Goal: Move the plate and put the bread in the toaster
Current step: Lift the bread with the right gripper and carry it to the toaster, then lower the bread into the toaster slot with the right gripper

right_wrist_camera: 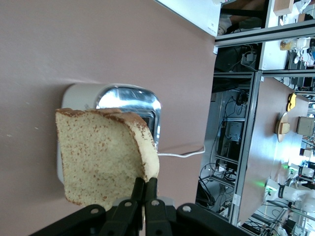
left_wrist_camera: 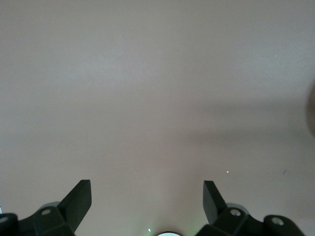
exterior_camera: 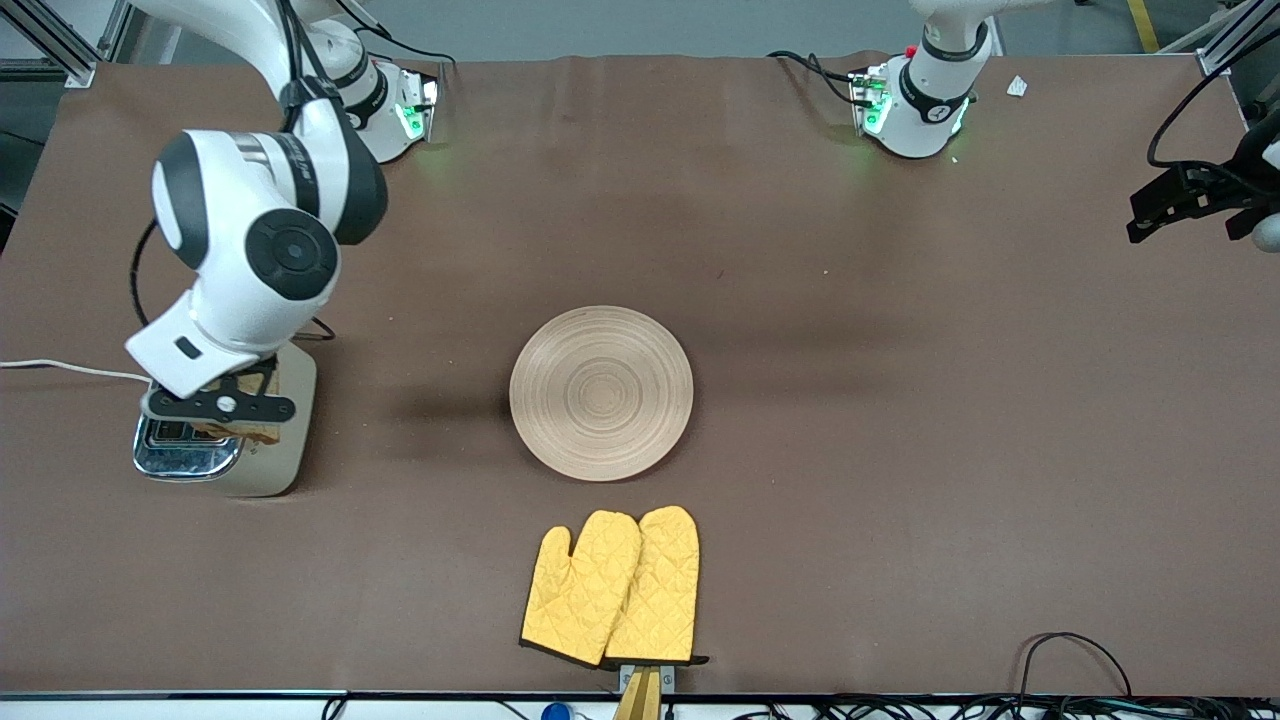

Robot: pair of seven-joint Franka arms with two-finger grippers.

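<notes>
My right gripper is shut on the bread, a brown speckled slice, and holds it just above the toaster at the right arm's end of the table. In the right wrist view the fingers pinch the bread at a crust corner, with the toaster's chrome top under it. The wooden plate lies bare at the table's middle. My left gripper is open and empty, up over the left arm's end of the table; its wrist view shows only bare table.
A pair of yellow oven mitts lies nearer the front camera than the plate. The toaster's white cord runs off the table's end and also shows in the right wrist view. Cables lie along the front edge.
</notes>
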